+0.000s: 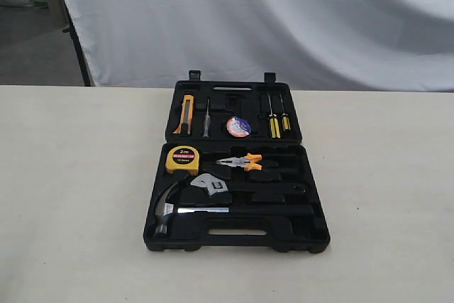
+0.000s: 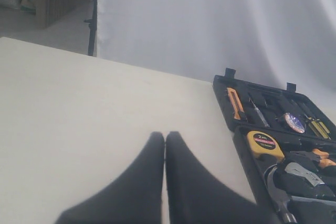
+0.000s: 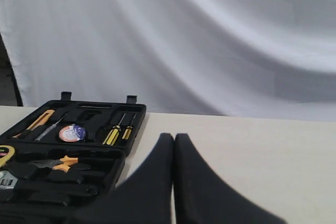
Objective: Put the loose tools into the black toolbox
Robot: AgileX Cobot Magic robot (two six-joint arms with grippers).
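Note:
The black toolbox [image 1: 312,235] lies open on the cream table, its slot handle at the near edge. In the near half, the claw hammer [image 1: 174,209] and the adjustable wrench [image 1: 211,184] rest in recesses. The tape roll [image 1: 238,127] sits in the far half. Neither arm shows in the exterior view. My left gripper [image 2: 165,136] is shut with nothing in it, over bare table beside the toolbox [image 2: 239,137]. My right gripper [image 3: 174,137] is also shut and holds nothing, on the other side of the toolbox [image 3: 134,129]. From there the tape roll [image 3: 72,132] shows.
A yellow tape measure [image 1: 183,159] and orange-handled pliers [image 1: 245,162] lie in the near half. A utility knife [image 1: 186,115] and yellow screwdrivers [image 1: 274,124] fill the far half. A white cloth [image 1: 284,19] hangs behind the table [image 1: 71,196].

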